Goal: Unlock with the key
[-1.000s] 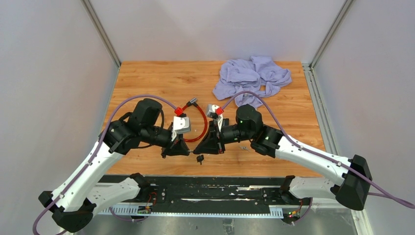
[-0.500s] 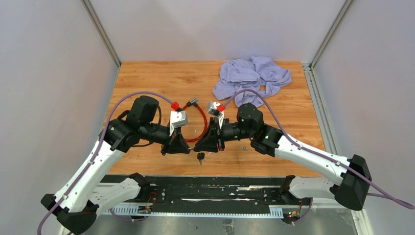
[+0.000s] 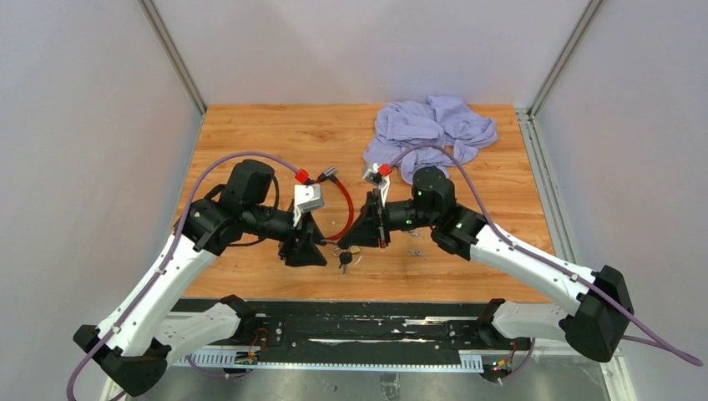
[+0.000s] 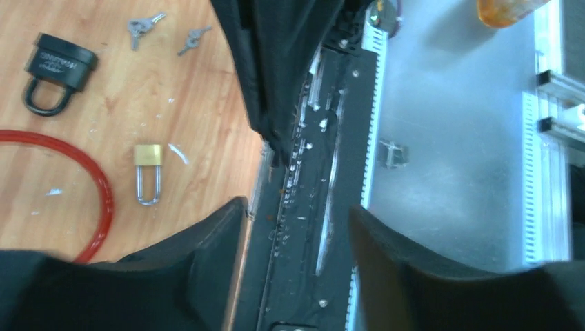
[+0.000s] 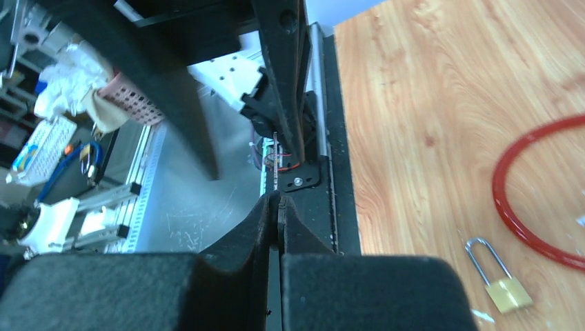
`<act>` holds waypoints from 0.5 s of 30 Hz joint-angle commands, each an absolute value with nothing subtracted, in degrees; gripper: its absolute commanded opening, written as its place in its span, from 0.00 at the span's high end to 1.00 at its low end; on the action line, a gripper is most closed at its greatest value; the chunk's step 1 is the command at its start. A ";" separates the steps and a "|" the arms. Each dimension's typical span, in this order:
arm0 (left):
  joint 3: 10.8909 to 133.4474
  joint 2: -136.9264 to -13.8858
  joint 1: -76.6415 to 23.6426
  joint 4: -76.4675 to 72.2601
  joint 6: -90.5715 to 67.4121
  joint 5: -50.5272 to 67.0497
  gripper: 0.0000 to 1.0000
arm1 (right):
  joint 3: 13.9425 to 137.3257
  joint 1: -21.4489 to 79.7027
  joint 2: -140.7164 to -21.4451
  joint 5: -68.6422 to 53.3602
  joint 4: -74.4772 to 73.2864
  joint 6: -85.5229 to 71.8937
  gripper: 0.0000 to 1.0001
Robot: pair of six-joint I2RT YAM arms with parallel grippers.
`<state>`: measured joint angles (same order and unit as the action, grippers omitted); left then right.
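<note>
A small brass padlock (image 3: 355, 249) lies on the wooden table between my two grippers, and a black-headed key hangs from my right gripper. The left wrist view shows the same brass padlock (image 4: 148, 169) lying flat with its shackle in place, a black padlock (image 4: 55, 69) farther off, and two silver keys (image 4: 141, 26) beyond that. My left gripper (image 4: 296, 227) is open and holds nothing. It hangs over the table. My right gripper (image 5: 277, 207) is shut, with a thin metal piece between its fingers. The brass padlock (image 5: 507, 286) lies to its right.
A red cable loop (image 3: 344, 209) curves across the table behind the grippers, ending in a metal plug (image 3: 328, 174). A crumpled lilac cloth (image 3: 430, 134) lies at the far right. The black rail (image 3: 359, 322) runs along the near edge.
My left gripper has opened and my right gripper has shut. The two have drawn apart, the right arm pulling back. The brass padlock now shows on the table between them.
</note>
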<state>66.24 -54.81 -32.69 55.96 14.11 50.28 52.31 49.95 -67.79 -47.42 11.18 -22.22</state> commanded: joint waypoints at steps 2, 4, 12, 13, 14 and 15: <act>69.00 -56.77 -32.26 51.30 14.36 40.07 0.15 | 54.73 42.34 -68.96 -51.48 6.00 -28.18 0.99; 70.11 -59.31 -32.26 50.76 16.39 37.35 0.03 | 55.70 39.99 -68.35 -49.97 0.26 -26.90 0.99; 77.97 -77.20 -32.53 47.34 25.97 30.92 0.02 | 51.59 29.54 -56.74 -31.24 -18.48 -25.22 0.99; 79.41 -80.05 -32.56 46.53 26.50 30.59 0.02 | 50.99 28.59 -54.61 -28.46 -20.66 -25.41 0.99; 80.62 -83.51 -32.67 45.82 27.35 30.61 0.02 | 50.58 27.81 -52.58 -25.53 -23.04 -25.56 0.99; 81.86 -85.89 -32.96 44.86 28.03 30.67 0.02 | 50.53 26.95 -50.63 -22.37 -25.59 -25.78 0.99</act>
<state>77.19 -77.73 -32.64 49.60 22.92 33.45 51.77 29.91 -57.60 -35.27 -13.69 -25.61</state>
